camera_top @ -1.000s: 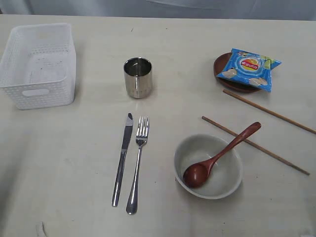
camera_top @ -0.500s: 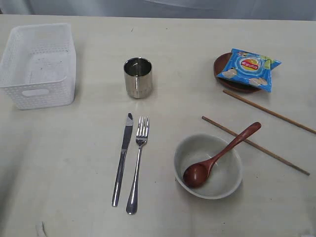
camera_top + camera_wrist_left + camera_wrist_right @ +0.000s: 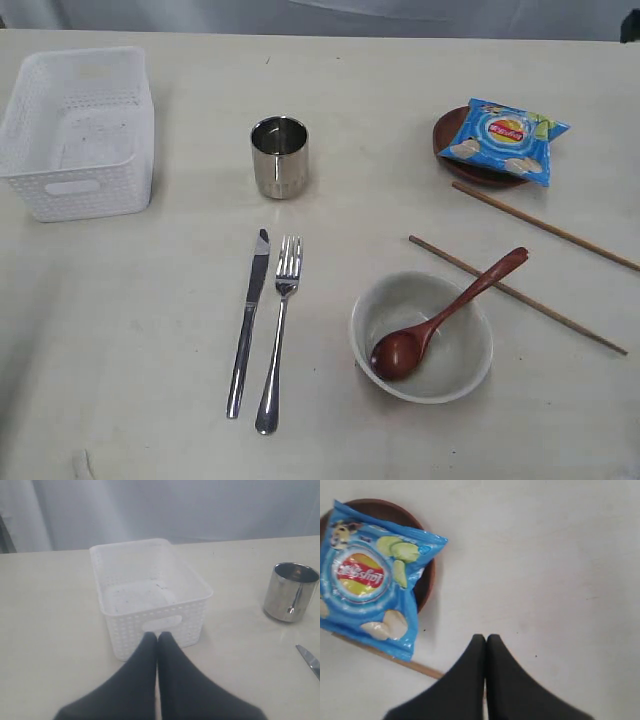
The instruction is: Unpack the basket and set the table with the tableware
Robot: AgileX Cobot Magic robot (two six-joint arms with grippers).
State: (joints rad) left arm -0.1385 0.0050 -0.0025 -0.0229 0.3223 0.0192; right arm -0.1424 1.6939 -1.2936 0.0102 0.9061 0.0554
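Observation:
The white lattice basket (image 3: 78,130) stands empty at the table's (image 3: 150,330) far left. A steel cup (image 3: 279,156) stands upright in the middle, with a silver knife (image 3: 247,325) and fork (image 3: 279,330) side by side in front of it. An off-white bowl (image 3: 445,375) holds a reddish-brown wooden spoon (image 3: 440,318). Two chopsticks (image 3: 515,293) lie slanted at the right. A dark brown plate (image 3: 447,140) sits under a blue chip bag (image 3: 505,138). My left gripper (image 3: 157,635) is shut and empty in front of the basket (image 3: 150,592). My right gripper (image 3: 485,637) is shut and empty beside the plate (image 3: 427,580).
The left wrist view also shows the cup (image 3: 291,592) and the knife tip (image 3: 309,660). One chopstick (image 3: 395,660) passes under the chip bag's (image 3: 367,580) corner in the right wrist view. A grey curtain (image 3: 320,15) hangs behind the table's back edge.
The bowl with the spoon has shifted very slightly. Nothing else on the table has moved, but my right gripper has moved down and sideways.

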